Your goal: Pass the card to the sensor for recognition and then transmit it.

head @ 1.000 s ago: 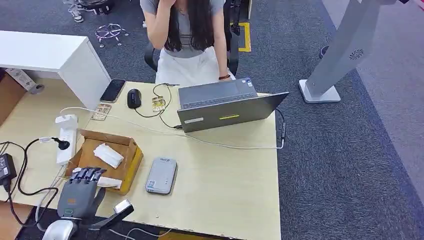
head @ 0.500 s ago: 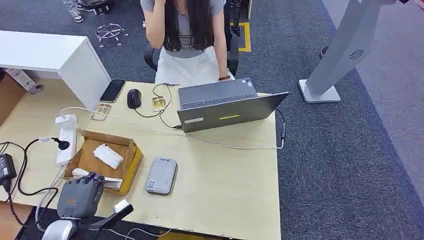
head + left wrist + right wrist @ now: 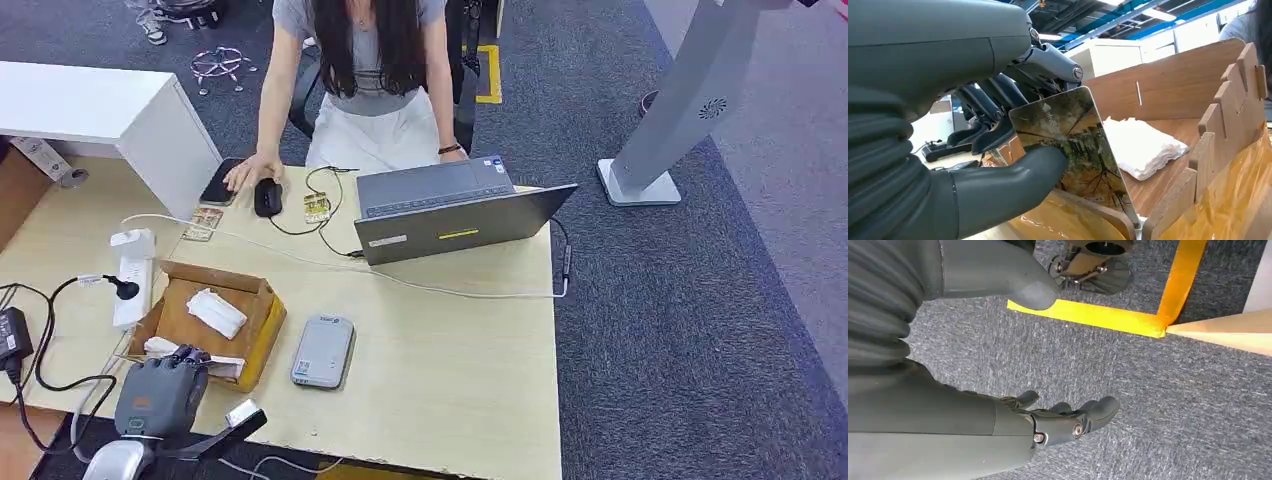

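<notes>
Down at the near left corner of the pale wood-grain table (image 3: 450, 340) sits an open box (image 3: 262, 312) of thin brown board with notched, slotted walls, lined at one side with glossy amber film. Inside it lie soft white folded tissues (image 3: 1143, 145). The card (image 3: 1075, 145) is a flat, glossy rectangle with rounded corners, printed with an autumn-tree picture; it stands tilted at the box's near wall, pinched between the thick grey thumb and dark fingers (image 3: 993, 135) of the left hand (image 3: 165, 385), which is clamped on it. Just beside the box lies the sensor (image 3: 323, 351), a smooth grey rounded slab. The right hand (image 3: 1068, 420) hangs over coarse grey carpet (image 3: 1173, 405) crossed by yellow tape, fingers loosely apart, holding nothing
</notes>
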Robot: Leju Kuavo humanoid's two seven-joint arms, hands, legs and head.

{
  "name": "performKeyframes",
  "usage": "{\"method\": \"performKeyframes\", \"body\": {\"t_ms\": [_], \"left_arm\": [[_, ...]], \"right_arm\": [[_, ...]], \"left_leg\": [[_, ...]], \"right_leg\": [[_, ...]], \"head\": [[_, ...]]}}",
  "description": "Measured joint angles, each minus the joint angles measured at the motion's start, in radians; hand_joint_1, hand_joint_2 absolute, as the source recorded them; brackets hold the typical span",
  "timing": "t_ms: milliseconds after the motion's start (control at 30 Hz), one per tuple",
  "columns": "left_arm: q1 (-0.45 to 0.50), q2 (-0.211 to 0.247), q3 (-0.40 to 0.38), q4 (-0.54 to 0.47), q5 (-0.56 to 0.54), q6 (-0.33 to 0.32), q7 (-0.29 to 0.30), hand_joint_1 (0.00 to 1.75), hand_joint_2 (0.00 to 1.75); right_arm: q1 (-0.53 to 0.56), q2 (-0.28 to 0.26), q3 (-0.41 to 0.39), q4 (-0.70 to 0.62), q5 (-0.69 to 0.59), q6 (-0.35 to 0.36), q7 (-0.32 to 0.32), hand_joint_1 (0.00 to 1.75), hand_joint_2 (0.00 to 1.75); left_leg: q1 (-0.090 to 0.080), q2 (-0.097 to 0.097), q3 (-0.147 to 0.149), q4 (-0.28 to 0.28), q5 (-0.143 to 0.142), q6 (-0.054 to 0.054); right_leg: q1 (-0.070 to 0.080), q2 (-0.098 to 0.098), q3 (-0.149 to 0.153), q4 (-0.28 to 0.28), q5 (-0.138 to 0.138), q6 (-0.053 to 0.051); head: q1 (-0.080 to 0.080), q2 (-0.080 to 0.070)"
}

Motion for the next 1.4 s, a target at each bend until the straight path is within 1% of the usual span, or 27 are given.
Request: {"method": "performKeyframes", "body": {"t_ms": [133, 267, 400, 567, 733, 967, 1200, 1333, 1400], "left_arm": [[0.0, 0.0, 0.0, -0.004, 0.0, 0.003, 0.0, 1.75, 1.75], [-0.005, 0.003, -0.003, -0.034, -0.008, 0.0, -0.002, 1.75, 1.75], [-0.027, 0.018, -0.018, -0.073, -0.025, -0.018, 0.013, 1.75, 1.75], [-0.072, 0.044, -0.064, -0.116, -0.037, -0.044, 0.032, 1.75, 1.75], [-0.135, 0.072, -0.116, -0.152, -0.034, -0.063, 0.052, 1.75, 1.75], [-0.236, 0.103, -0.158, -0.169, 0.028, -0.081, 0.062, 1.75, 1.75], [-0.373, 0.121, -0.182, -0.169, 0.069, -0.123, 0.063, 1.75, 1.75], [-0.46, 0.142, -0.182, -0.164, 0.104, -0.152, 0.064, 1.75, 1.75], [-0.503, 0.149, -0.182, -0.154, 0.108, -0.163, 0.074, 1.75, 1.75]], "right_arm": [[0.0, 0.0, 0.0, 0.0, 0.005, 0.0, -0.001, 0.0, 1.75], [0.0, 0.0, -0.001, 0.0, 0.007, 0.0, -0.002, 0.0, 1.75], [0.0, 0.0, -0.002, 0.0, 0.008, 0.0, -0.002, 0.0, 1.75], [-0.001, 0.0, -0.003, 0.0, 0.011, 0.0, -0.003, 0.0, 1.75], [-0.001, 0.0, -0.005, 0.0, 0.016, 0.0, -0.004, 0.0, 1.75], [-0.004, 0.0, -0.01, 0.0, 0.019, 0.0, -0.003, 0.0, 1.75], [-0.011, 0.001, -0.01, 0.0, 0.027, 0.003, -0.002, 0.0, 1.75], [-0.015, 0.002, -0.01, 0.0, 0.031, 0.009, -0.002, 0.0, 1.75], [-0.015, 0.002, -0.01, 0.0, 0.04, 0.012, 0.003, 0.0, 1.75]], "left_leg": [[0.0, 0.0, 0.0, 0.0, 0.0, 0.0], [0.0, 0.0, 0.0, 0.0, 0.0, 0.0], [0.0, 0.0, 0.0, 0.0, 0.0, 0.0], [0.0, 0.0, 0.0, 0.0, 0.0, 0.0], [0.0, 0.0, 0.0, 0.0, 0.0, 0.0], [0.0, 0.0, 0.0, 0.0, 0.001, 0.0], [0.0, 0.0, 0.001, 0.001, 0.002, -0.001], [0.0, 0.0, 0.001, 0.0, 0.002, -0.001], [0.0, 0.0, 0.0, 0.001, 0.002, -0.001]], "right_leg": [[0.0, 0.0, 0.0, 0.0, 0.0, 0.0], [0.0, 0.0, -0.001, 0.0, 0.0, 0.0], [0.0, 0.0, 0.0, 0.0, 0.0, 0.0], [0.0, 0.0, 0.0, 0.0, 0.0, 0.0], [0.0, 0.0, 0.0, 0.0, 0.0, 0.0], [0.0, 0.0, -0.001, 0.0, 0.0, 0.0], [0.0, 0.001, -0.001, 0.0, 0.002, -0.002], [0.0, 0.001, -0.001, 0.0, 0.002, -0.002], [0.0, 0.001, -0.002, 0.0, 0.002, -0.002]], "head": [[0.0, 0.0], [0.0, 0.0], [0.0, 0.0], [0.0, 0.0], [0.0, 0.0], [0.0, 0.0], [0.0, 0.0], [0.0, 0.0], [0.0, 0.0]]}}
